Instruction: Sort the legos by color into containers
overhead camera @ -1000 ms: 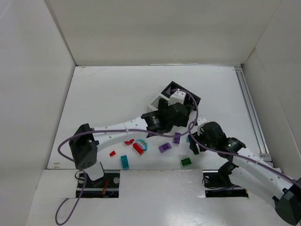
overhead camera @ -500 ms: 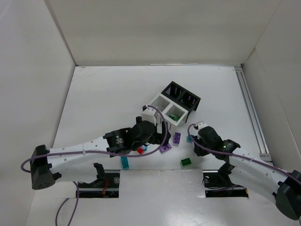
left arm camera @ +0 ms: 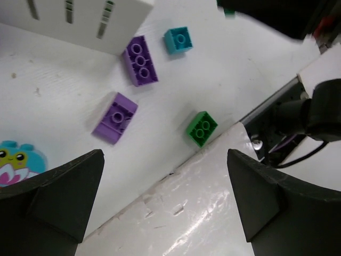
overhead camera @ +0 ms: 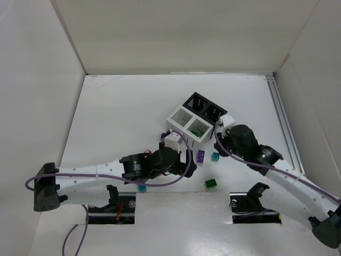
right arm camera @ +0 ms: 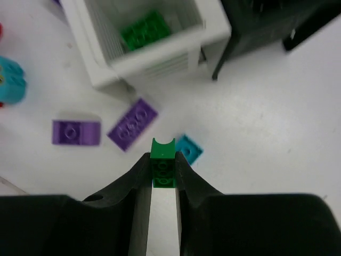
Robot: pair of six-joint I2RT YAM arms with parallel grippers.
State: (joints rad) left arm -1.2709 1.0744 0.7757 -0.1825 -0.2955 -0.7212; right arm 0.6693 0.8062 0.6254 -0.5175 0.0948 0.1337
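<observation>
A white table seen from above, with two robot arms. At the left, a lone teal brick (overhead camera: pixel 142 187) lies loose near the arm bases. The left gripper (left arm camera: pixel 164 173) hangs over the table's middle, jaws spread wide and holding nothing. Beneath it lie a long purple brick (left arm camera: pixel 140 60), a short purple brick (left arm camera: pixel 115 117), a square teal brick (left arm camera: pixel 177 40) and a loose green brick (left arm camera: pixel 202 128), all unsorted.

Farther back stands the block of four bins (overhead camera: pixel 181 114). Its nearer white bin (right arm camera: pixel 160 56) contains a sorted green brick (right arm camera: pixel 145 31) (the black bins' contents are too dim to tell). The right gripper (right arm camera: pixel 163 160) is pinched tight on a small green lego (right arm camera: pixel 162 146), just short of that white bin. Sorting looks barely begun.
</observation>
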